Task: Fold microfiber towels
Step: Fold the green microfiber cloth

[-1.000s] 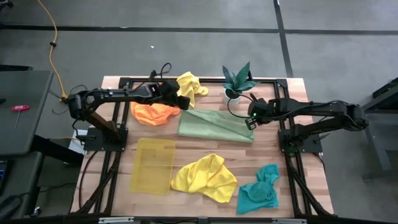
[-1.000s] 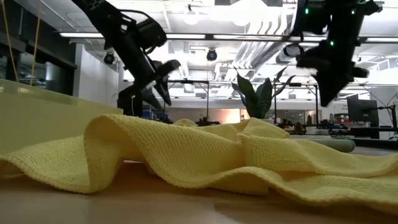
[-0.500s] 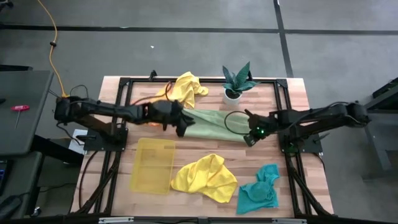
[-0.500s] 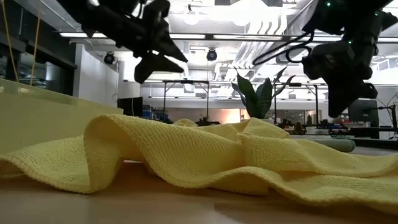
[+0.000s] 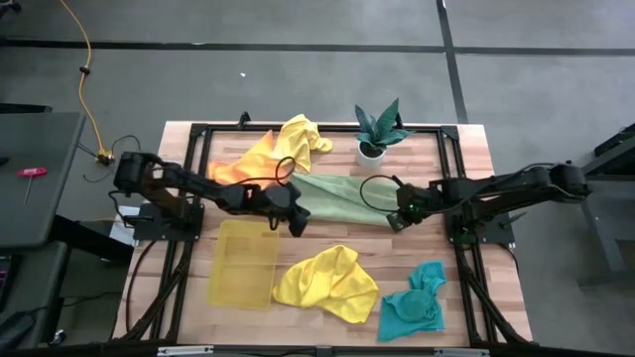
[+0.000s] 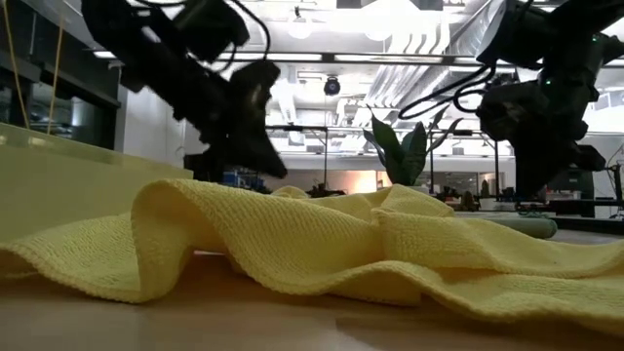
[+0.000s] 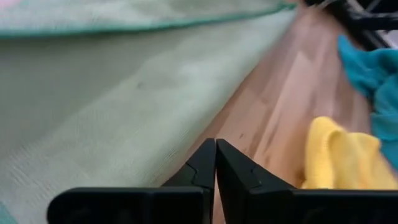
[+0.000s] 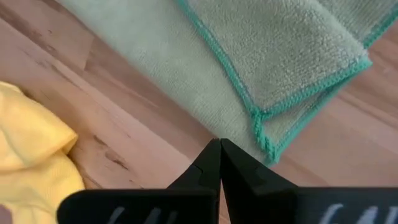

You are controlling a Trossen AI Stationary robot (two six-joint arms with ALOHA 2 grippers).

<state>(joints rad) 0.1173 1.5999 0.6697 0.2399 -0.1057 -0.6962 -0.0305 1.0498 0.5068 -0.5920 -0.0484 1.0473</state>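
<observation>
Olive-green towel [image 5: 342,199], soft and limp.
Both fingers clenched at its near corners, holding nothing visible; pinch hems.

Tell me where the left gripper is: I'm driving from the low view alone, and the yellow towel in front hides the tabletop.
Observer: The left gripper is at the olive-green towel's corner nearest the yellow tray.
Operator: Open or shut?
Observer: Shut, with its fingers pressed together at the towel's edge. I cannot tell whether any cloth is pinched.
Operator: And the right gripper?
Observer: The right gripper is also shut, at the same towel's corner on the right arm's side, beside the teal-stitched hem.
</observation>
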